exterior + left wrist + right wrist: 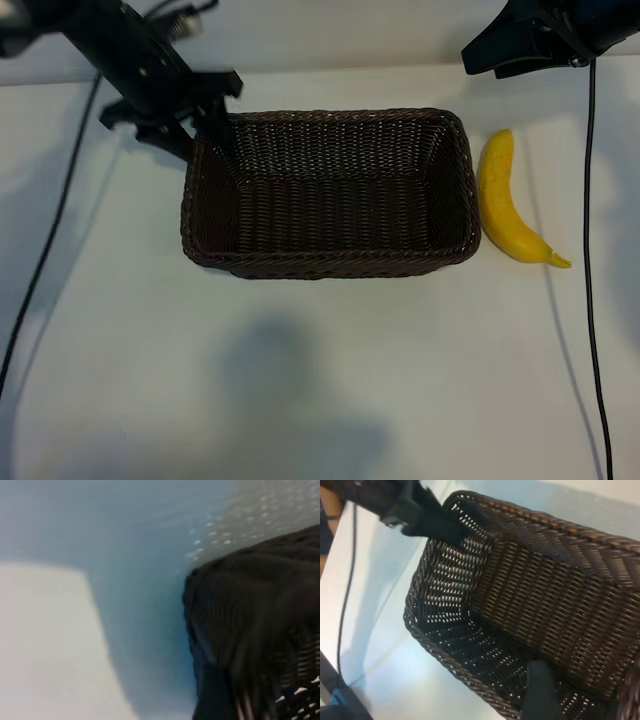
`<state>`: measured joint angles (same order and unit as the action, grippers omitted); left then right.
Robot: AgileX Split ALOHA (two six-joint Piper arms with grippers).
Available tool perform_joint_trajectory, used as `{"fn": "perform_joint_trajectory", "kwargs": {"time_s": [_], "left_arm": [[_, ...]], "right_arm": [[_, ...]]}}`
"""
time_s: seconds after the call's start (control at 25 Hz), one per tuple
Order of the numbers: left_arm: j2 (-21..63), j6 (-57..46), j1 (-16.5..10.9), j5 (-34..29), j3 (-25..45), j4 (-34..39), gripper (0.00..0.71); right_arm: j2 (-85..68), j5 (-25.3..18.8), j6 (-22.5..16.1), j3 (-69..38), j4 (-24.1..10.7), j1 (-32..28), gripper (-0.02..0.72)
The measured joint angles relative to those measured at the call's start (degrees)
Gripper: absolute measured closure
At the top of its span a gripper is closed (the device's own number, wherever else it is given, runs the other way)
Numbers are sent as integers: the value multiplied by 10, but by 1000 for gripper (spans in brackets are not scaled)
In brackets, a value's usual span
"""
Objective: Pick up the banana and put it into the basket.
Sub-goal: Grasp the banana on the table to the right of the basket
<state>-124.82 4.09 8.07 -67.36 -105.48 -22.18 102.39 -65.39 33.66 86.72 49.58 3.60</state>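
The banana (508, 201) lies on the white worktop (330, 380) just outside the basket's (328, 262) short wall on the right arm's side, its stem tip pointing away from the rig's far edge; nothing holds it and the basket is empty, so the task's pick has not yet been made. The left end effector (195, 135) sits at the basket's opposite far corner, with one dark finger (214, 128) reaching over the braided rim; in the right wrist view that same end effector (432, 522) appears at the rim corner, and it seems to be there to steady or position the basket rather than to fetch fruit. Its fingers look parted on either side of the rim area, but whether they are released or still pinching the wicker I cannot tell. Its own wrist view shows only the basket's dark weave close by and bare worktop. The right end effector (478, 55) hangs above the worktop beyond the banana's blunt end, spread and grasping nothing; one of its fingertips (538, 687) shows over the basket's near wall. As the arm nearest the banana, it is probably the one meant to reach down, grasp the fruit across its curved middle and carry it over the low wall.
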Motion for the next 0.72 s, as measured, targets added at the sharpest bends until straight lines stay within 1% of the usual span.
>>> {"fn": "perform_joint_trajectory", "kwargs": {"time_s": [0.12,0.32,0.4,0.48,0.56,0.64,0.72], "left_arm": [[42,-12,0,0,0,18,178],[110,-17,-2,0,1,19,187],[139,-13,-2,0,22,19,193],[173,1,-9,0,68,11,200],[199,30,-25,0,135,-21,207],[222,78,-49,0,203,-82,213],[243,139,-67,1,272,-165,219]], "right_arm": [[0,0,0,0,0,0,220],[0,0,0,0,0,0,220],[0,0,0,0,0,0,220],[0,0,0,0,1,0,220],[0,0,0,0,4,0,220],[0,0,0,0,5,0,220],[0,0,0,0,6,0,221]]}}
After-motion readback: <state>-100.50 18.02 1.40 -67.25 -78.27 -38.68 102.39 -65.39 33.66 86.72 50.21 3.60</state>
